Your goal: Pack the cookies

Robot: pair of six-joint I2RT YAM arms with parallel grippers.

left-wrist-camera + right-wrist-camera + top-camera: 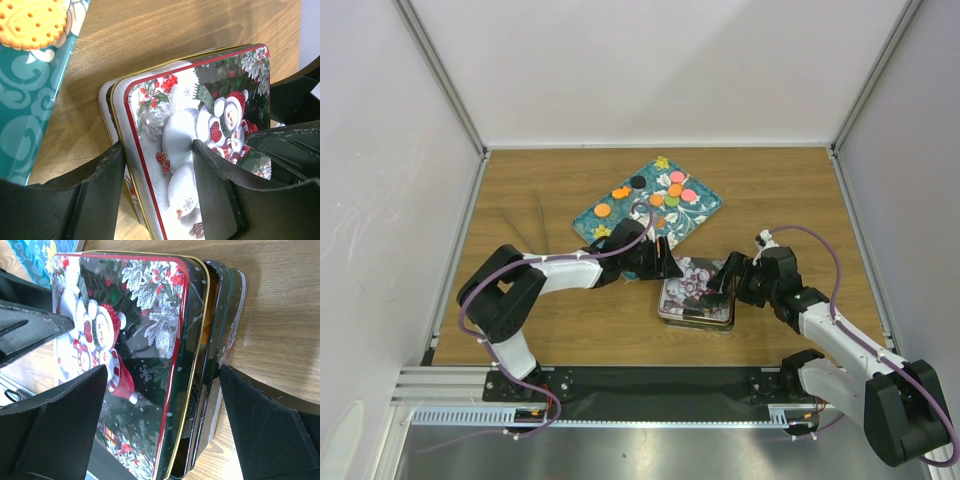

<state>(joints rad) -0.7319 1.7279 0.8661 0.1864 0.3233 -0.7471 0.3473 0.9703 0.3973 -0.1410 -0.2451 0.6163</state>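
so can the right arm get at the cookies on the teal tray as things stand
Probably yes: the right gripper stands open at the snowman tin's edge, and only bare table lies between it and the cookies on the tray's far half.

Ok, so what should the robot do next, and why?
Probably close the right gripper on the tin to steady it. Its jaws stand wide open around the tin's side, the left gripper straddles the edge of the lid, and cookies lie on the tray.
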